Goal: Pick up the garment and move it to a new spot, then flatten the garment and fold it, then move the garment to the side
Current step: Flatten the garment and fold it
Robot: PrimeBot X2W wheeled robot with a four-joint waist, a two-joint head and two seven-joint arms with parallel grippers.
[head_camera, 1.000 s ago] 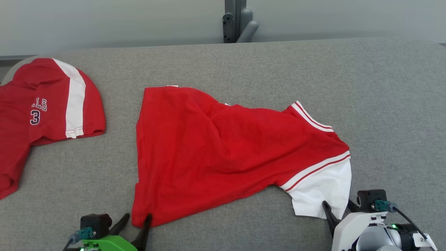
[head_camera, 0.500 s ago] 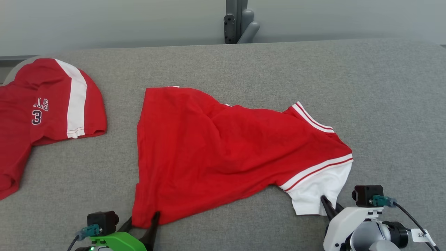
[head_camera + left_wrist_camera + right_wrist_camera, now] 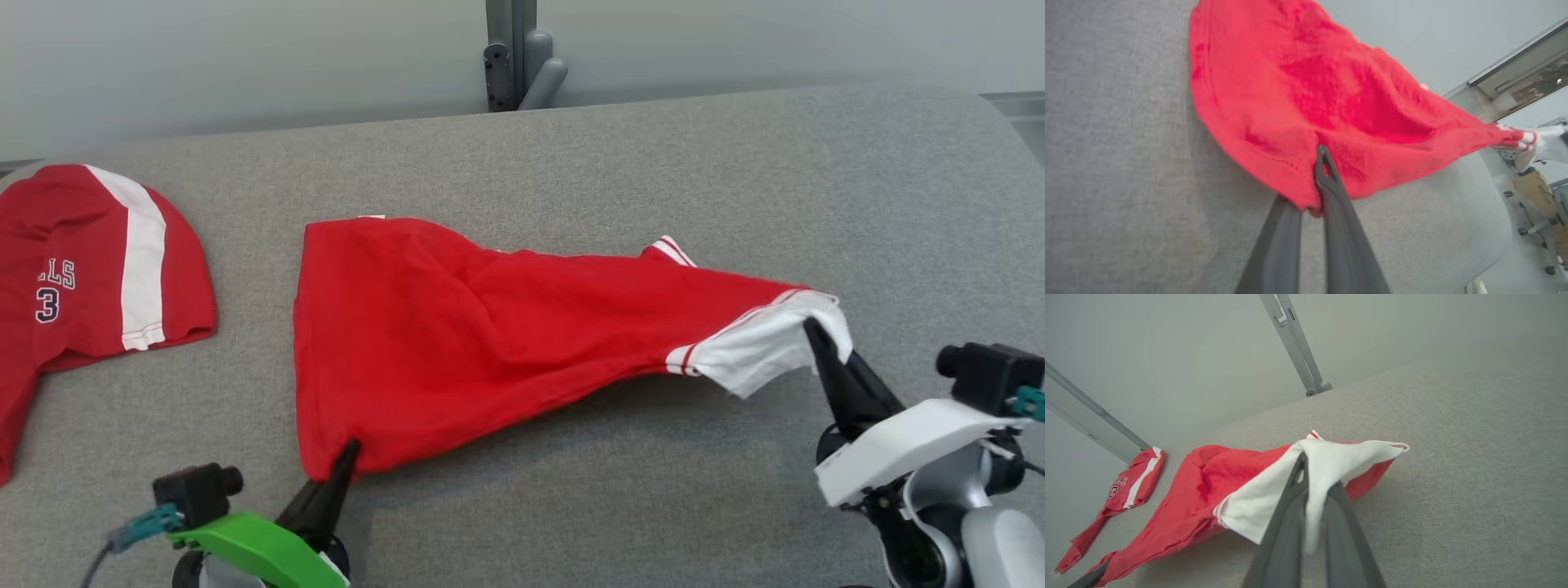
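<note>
Left pincer [image 3: 351, 449], right of a second red jersey [image 3: 82, 269], grips the near hem corner of the red garment [image 3: 490, 343], which stretches across the grey surface [image 3: 653, 163] to its white sleeve [image 3: 759, 351], clamped and held aloft by the right pincer [image 3: 810, 328].

The left gripper [image 3: 347, 453] has two long, tapered dark fingers on a bright green bracket [image 3: 253, 549] carrying a small black camera block [image 3: 192, 490] with a teal plug [image 3: 143, 521], while the right gripper [image 3: 812, 331] has a white bracket [image 3: 906, 437] and silver-grey wrist [image 3: 992, 551].
</note>
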